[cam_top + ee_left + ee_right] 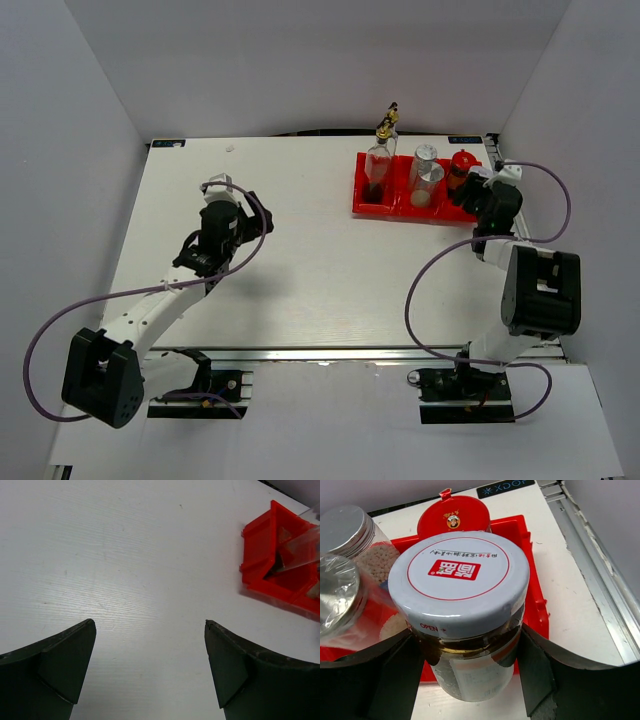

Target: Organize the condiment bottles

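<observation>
My right gripper [467, 645] is shut on the silver-lidded jar [459, 575], one finger on each side of its dark glass body. The jar hangs upright over the near rim of the red tray's [532, 580] right compartment. Behind it in that compartment stands the red-lidded dark jar [453, 515]. Two silver-capped shakers [342, 530] fill the middle compartment. Two glass bottles with gold pourers [380, 160] stand at the tray's left end. My left gripper [150, 630] is open over bare table, far to the left of the tray [265, 550]. In the top view my right gripper [470, 188] hides most of its jar.
The tray [372, 205] sits at the table's far right, close to the metal rail [600, 590] along the right edge. White walls enclose the table on three sides. My left gripper [240, 205] is over the left half of the white tabletop.
</observation>
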### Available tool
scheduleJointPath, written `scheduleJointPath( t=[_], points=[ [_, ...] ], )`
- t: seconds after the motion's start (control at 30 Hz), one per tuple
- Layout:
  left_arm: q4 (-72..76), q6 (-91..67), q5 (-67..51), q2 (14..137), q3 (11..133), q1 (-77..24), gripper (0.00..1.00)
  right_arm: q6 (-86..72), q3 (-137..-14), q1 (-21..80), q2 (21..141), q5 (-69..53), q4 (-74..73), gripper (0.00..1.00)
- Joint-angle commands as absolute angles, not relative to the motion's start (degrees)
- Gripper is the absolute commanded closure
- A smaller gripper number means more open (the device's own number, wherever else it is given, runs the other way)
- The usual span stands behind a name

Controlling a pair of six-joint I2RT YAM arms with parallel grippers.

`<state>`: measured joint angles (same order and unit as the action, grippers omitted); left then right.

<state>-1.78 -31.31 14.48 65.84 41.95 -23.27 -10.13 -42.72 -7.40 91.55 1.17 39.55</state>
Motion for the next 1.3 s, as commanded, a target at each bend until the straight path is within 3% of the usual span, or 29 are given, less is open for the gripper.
scheduleJointPath(
  t=[0.0,0.5,0.63,0.73,0.83,1.27],
  points=[
    [-3.16,-29.97,17.57,62.93,41.22,-22.33,0.02,-9.41,-47.72,-7.65,93.24,-3.24,52.2,0.83],
    [-4.57,-28.83,22.59,65.91,41.65,-21.97,0.02,-7.12,-56.33,-7.56,104.76,-0.26,50.1,0.75],
    [-4.4,-28.92,21.89,67.41,42.19,-21.97,0.02,-7.12,-55.9,-7.56,106.87,-0.26,52.19,0.67],
    [-4.92,-28.65,21.71,68.2,42.71,-21.97,0.02,-7.38,-55.37,-7.47,107.84,-0.88,53.61,0.55],
    [-5.8,-28.56,21.53,68.64,43.15,-21.97,0.02,-7.64,-53.97,-7.3,108.11,-0.97,55.89,0.36],
    [-6.68,-28.3,20.48,68.38,43.33,-21.97,0.02,-8.17,-53.35,-7.03,108.28,-0.26,55.11,0.24]
  ],
)
